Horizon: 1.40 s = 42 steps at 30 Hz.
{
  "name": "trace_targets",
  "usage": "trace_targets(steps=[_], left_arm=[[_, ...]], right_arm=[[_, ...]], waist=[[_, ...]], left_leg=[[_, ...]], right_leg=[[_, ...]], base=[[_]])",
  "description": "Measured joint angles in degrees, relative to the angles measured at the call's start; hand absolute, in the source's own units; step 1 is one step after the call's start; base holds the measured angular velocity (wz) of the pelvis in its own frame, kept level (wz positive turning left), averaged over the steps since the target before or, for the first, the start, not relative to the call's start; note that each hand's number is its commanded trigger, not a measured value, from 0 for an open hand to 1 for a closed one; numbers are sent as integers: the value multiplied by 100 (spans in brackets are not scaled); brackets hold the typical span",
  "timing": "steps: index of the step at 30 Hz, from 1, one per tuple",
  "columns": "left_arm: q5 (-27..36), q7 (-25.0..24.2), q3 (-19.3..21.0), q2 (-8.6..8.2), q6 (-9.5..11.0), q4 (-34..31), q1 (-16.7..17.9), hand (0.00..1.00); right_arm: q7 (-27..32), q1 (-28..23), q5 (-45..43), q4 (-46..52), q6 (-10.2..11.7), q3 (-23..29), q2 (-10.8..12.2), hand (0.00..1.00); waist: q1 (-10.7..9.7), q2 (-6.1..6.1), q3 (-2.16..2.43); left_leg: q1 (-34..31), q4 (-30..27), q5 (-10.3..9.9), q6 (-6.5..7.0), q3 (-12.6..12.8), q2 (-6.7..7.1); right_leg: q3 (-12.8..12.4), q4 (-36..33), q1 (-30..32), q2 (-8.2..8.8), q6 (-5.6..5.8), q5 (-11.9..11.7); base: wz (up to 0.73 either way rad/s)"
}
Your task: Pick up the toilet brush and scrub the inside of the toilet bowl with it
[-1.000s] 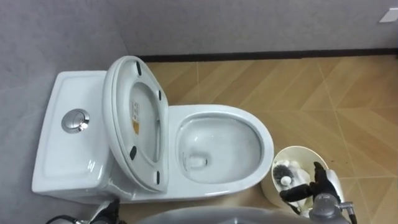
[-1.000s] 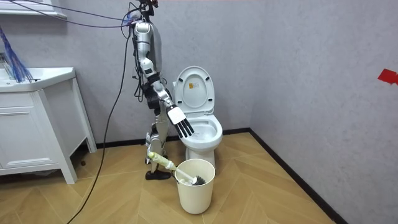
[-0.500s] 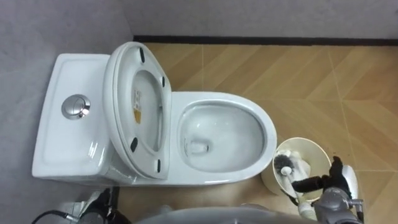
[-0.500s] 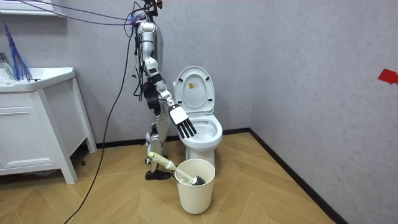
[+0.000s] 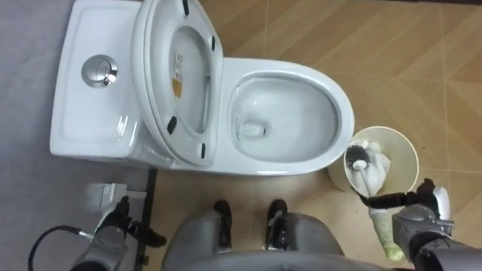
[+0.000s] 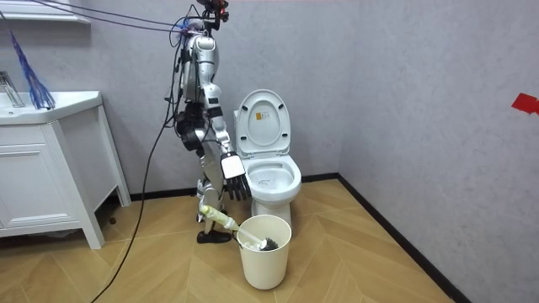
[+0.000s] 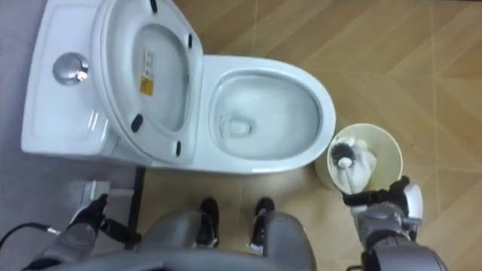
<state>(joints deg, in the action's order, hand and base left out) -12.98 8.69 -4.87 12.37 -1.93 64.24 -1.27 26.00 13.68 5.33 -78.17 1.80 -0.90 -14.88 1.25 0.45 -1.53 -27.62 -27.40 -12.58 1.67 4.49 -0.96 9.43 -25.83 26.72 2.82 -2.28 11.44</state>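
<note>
A white toilet (image 5: 340,113) lies below me, tank on my left, its lid and seat (image 5: 177,75) raised over the bare bowl. Right of the bowl stands a cream bucket (image 5: 410,158). A toilet brush leans in it, black head (image 5: 359,155) down and pale handle (image 5: 382,235) sticking out toward me. My right hand (image 5: 422,218) hangs open just above that handle, dark fingers straight and pointing left, not touching it. In the room view the same hand (image 6: 234,181) is beside the bowl, above the bucket (image 6: 265,257). My left hand (image 5: 111,235) hangs relaxed near the tank's front corner, holding nothing.
I stand at the toilet's side, close to it, on a wood-pattern floor. A grey wall runs behind the tank (image 5: 83,90). A small pale object (image 5: 105,197) is fixed to the wall by the tank. A white vanity cabinet (image 6: 50,168) stands at the room view's left.
My view has tipped downward, so the toilet sits higher in the picture and my legs show. In the room view my right hand has dropped and drawn back toward my body.
</note>
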Motion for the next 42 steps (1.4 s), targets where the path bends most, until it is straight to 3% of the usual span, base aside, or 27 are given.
trace_targets(steps=[4,12,20,29,32,42], left_arm=[[289,239,-213,63,32,-32,-183,0],[853,570,-486,131,-18,-169,-399,0],[1044,655,-557,205,49,-639,-597,0],[1572,732,-612,243,69,-808,-607,0],[1745,740,-693,298,68,-801,-594,0],[1795,791,-719,347,99,-981,-556,0]], right_arm=[[-1,165,239,8,-97,-21,-176,0],[6,316,471,11,-272,-88,-530,0],[-279,397,948,25,-395,-323,-771,0],[-507,542,1332,28,-439,-474,-905,0],[-676,559,1352,32,-427,-668,-958,0],[-1231,473,1583,30,-434,-692,-970,0]], waist=[[79,-58,-41],[73,-70,-54],[210,-41,-67],[240,14,-76],[241,15,-77],[239,30,-77]], left_leg=[[-690,-351,-42,43,-7,-13],[-1632,-808,-33,106,-3,82],[-2543,-1789,-360,149,25,70],[-3450,-2512,-512,132,-25,121],[-3680,-2834,-630,130,-27,77],[-3903,-3237,-800,119,-38,41]], right_leg=[[1,-410,693,22,-12,37],[-1,-1039,1684,171,-27,102],[-100,-2103,2657,309,-46,465],[-91,-2873,3556,419,-114,686],[-90,-3148,3763,413,-143,776],[-110,-3491,3956,414,-141,892]], base=[[0],[5],[0],[6],[-3],[0]])
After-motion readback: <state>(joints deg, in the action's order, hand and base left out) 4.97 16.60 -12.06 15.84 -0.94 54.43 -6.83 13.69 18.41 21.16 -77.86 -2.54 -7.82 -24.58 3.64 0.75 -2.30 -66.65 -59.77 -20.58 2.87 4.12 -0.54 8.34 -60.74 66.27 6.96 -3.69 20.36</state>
